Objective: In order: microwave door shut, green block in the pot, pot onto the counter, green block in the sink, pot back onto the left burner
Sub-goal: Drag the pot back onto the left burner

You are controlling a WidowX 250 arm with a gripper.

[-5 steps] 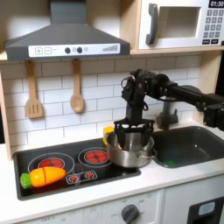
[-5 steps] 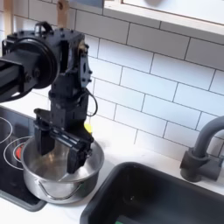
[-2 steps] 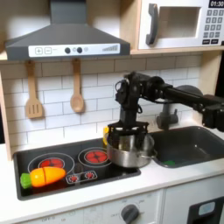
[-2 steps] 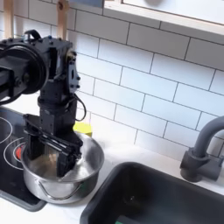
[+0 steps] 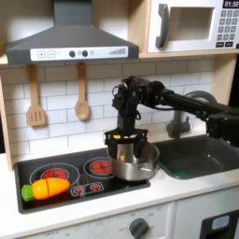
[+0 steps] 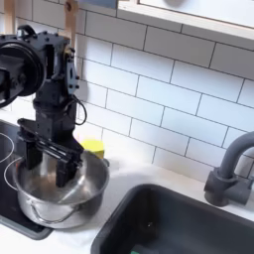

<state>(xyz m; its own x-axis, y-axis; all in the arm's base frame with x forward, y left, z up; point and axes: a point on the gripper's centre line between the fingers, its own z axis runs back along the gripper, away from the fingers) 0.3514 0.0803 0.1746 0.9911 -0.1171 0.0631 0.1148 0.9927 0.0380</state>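
The gripper (image 5: 130,147) reaches down into the pot (image 5: 136,166), its jaws spread wide, one finger (image 6: 34,154) by the rim and the other inside the bowl. Beneath them the pot straddles the cooktop's right edge and the counter (image 6: 119,203). Behind the jaws sits a yellow block (image 6: 91,148); the sink (image 5: 201,154) lies beyond the pot, on the first exterior view's right
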